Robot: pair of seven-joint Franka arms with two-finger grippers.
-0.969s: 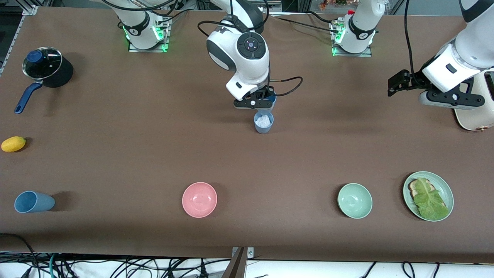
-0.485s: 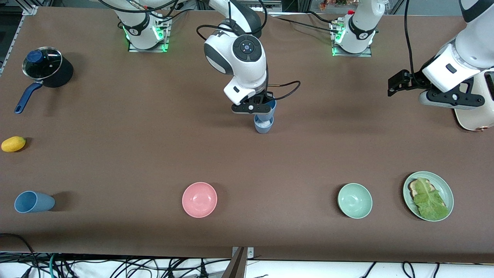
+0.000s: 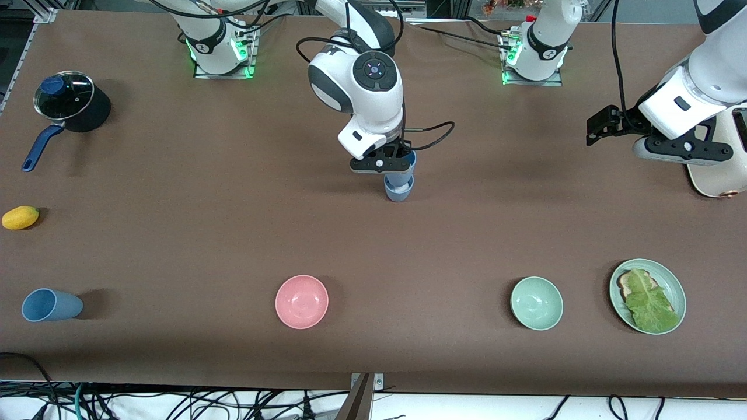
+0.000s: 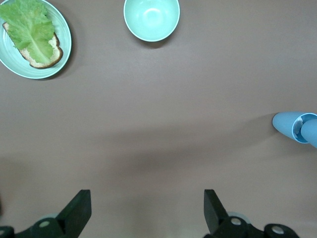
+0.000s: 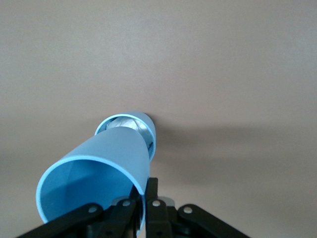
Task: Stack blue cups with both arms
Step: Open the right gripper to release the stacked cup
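One blue cup stands upright mid-table with a crumpled white thing inside it. My right gripper is shut on the rim wall of a second blue cup, one finger inside and one outside. That held cup hangs tilted, its base at the mouth of the standing cup; I cannot tell if they touch. A third blue cup lies on its side near the front edge at the right arm's end. My left gripper waits open over bare table at the left arm's end, holding nothing.
A black pot with glass lid and a yellow fruit sit at the right arm's end. Nearer the camera lie a pink bowl, a pale green bowl and a green plate with toast and lettuce. A cream appliance stands under the left arm.
My right gripper has carried the held cup over the standing cup, so the white filling no longer shows in the front view. The left arm has not moved.
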